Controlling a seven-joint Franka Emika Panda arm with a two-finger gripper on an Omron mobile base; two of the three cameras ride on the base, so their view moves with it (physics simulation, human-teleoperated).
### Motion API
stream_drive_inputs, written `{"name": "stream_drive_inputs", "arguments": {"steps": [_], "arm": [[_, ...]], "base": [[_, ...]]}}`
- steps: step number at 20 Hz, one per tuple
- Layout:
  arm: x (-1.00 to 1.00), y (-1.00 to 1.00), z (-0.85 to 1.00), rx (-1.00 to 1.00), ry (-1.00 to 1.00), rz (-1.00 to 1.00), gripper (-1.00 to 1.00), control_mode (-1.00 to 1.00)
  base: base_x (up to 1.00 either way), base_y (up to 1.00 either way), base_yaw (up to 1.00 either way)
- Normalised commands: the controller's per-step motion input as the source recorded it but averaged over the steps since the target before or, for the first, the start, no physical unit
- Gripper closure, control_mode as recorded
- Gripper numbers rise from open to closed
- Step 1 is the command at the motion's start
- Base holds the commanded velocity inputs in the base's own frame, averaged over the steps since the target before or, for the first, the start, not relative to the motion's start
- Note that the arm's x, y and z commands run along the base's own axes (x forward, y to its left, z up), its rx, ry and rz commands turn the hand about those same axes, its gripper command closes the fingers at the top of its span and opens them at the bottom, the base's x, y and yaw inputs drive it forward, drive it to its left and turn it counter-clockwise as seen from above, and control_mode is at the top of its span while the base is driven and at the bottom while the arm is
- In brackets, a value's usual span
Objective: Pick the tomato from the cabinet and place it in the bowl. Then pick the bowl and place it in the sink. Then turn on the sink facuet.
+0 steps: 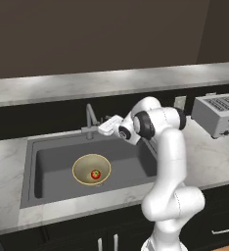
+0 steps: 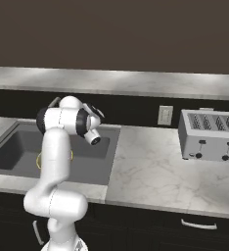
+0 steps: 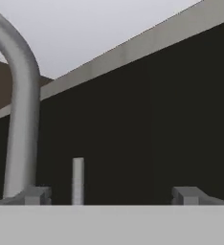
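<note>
End effector (image 3: 109, 195) spread apart at slim grey faucet (image 1: 90, 120), tomato (image 1: 95, 174) – glossy red – in beige bowl (image 1: 82, 164)

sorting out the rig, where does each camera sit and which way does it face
Left base view: behind the arm's left, looking down at the sink with the bowl and tomato; arm rises lower right.
Right base view: behind the arm's right, facing the counter and toaster; arm lower left.
Hand view: on the hand, facing the faucet; open end effector fingertips at bottom.
Both base views share sink and toaster.
</note>
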Motion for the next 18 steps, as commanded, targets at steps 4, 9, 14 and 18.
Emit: {"name": "stream_drive_inputs", "arguments": {"steps": [4, 9, 14, 18], "arm": [[0.57, 0.05, -0.17, 0.0, 0.05, -0.06, -1.0, -1.0], [0.3, 0.01, -0.01, 0.0, 0.07, -0.07, -1.0, -1.0], [0.13, 0.0, 0.0, 0.0, 0.09, -0.09, -1.0, -1.0], [0.0, -0.09, 0.0, 0.0, 0.11, -0.07, -1.0, -1.0]], "base": [[0.0, 0.0, 0.0], [0.0, 0.0, 0.0], [0.0, 0.0, 0.0], [0.0, 0.0, 0.0]]}}
